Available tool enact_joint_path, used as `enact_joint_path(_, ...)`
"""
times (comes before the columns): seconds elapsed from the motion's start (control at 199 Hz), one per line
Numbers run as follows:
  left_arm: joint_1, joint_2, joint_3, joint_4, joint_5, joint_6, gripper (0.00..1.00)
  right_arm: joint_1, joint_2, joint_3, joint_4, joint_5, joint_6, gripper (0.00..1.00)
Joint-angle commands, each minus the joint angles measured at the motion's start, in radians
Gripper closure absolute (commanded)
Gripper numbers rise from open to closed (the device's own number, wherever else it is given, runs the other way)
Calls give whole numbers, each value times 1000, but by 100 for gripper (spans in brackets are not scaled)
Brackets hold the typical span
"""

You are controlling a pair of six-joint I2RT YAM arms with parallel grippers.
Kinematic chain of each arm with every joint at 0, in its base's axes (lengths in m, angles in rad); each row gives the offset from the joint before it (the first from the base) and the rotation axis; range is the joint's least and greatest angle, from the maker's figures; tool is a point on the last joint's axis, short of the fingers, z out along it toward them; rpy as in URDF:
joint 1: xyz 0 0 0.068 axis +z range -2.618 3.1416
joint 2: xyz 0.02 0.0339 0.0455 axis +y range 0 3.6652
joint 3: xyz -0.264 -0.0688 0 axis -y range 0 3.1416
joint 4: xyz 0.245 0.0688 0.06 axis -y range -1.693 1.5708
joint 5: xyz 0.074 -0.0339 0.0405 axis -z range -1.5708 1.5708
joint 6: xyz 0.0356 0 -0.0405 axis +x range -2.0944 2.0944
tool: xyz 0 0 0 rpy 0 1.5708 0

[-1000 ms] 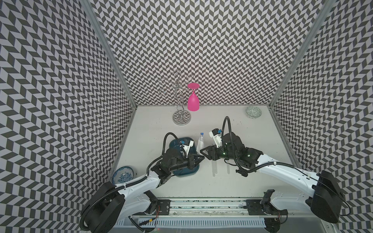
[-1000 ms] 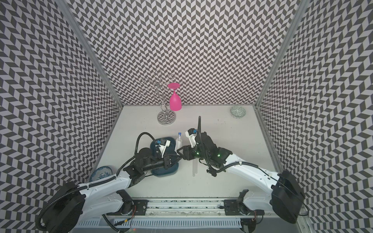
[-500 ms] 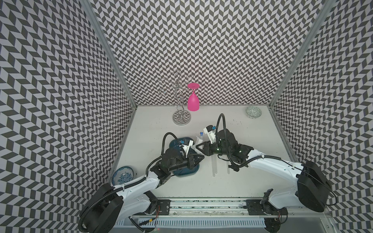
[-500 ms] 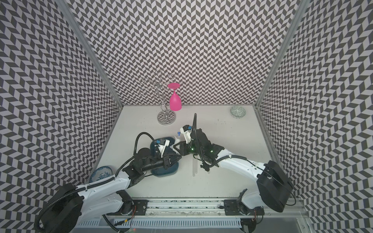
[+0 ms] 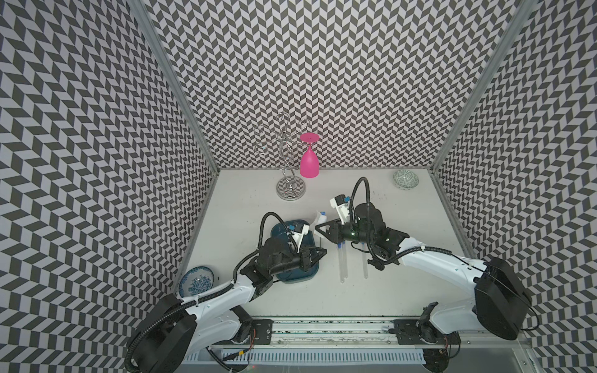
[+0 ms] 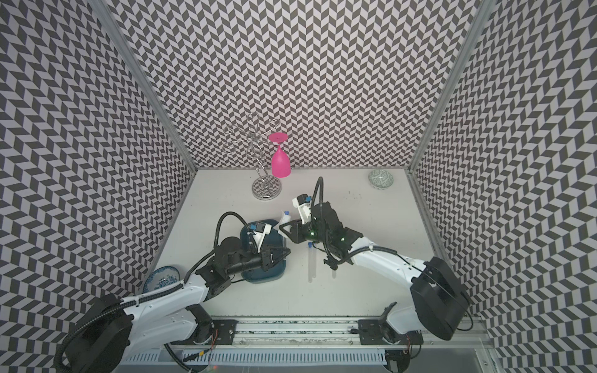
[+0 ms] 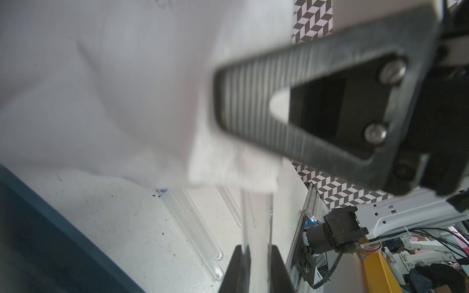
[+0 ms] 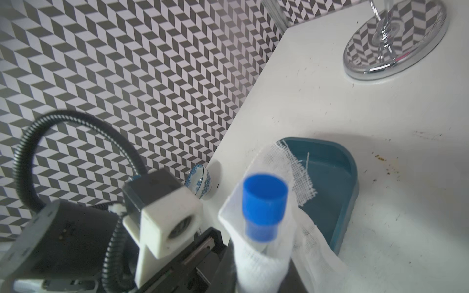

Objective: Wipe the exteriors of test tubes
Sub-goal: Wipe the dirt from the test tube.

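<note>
Slim clear test tube (image 8: 264, 200) in closed left gripper (image 5: 321, 252), blue cap sticking out above woven gauze (image 8: 261, 263) in clamped right gripper (image 5: 319, 228).

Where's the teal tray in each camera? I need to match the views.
In a top view: tray left of table centre, mostly under the left arm.
In a top view: tray left of centre, under that arm.
Left wrist: tray is the dark slab beside the lying tubes.
Right wrist: tray behind the capped tube.
Shared landmark: white cloth, in all four.
</note>
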Motion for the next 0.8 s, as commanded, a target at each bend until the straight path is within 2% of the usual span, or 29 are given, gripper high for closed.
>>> enact_joint_path(0.0, 0, -16, 12, 32, -7, -1, 92, 21, -47, -63, 47, 0, 30, 78)
enact_joint_path(0.201, 0, -14, 13, 32, -4, -1, 92, 38, -56, -125, 96, -2, 67, 79)
enact_joint_path(0.437, 0, -19, 14, 24, -3, 1, 92, 0, -6, 0, 68, 10, 10, 78)
enact_joint_path(0.623, 0, -21, 16, 22, 1, -1, 92, -74, 55, 103, 69, -62, -30, 78)
enact_joint_path(0.799, 1, -22, 18, 22, -4, 0, 92, -79, 82, 119, 65, -95, -39, 78)
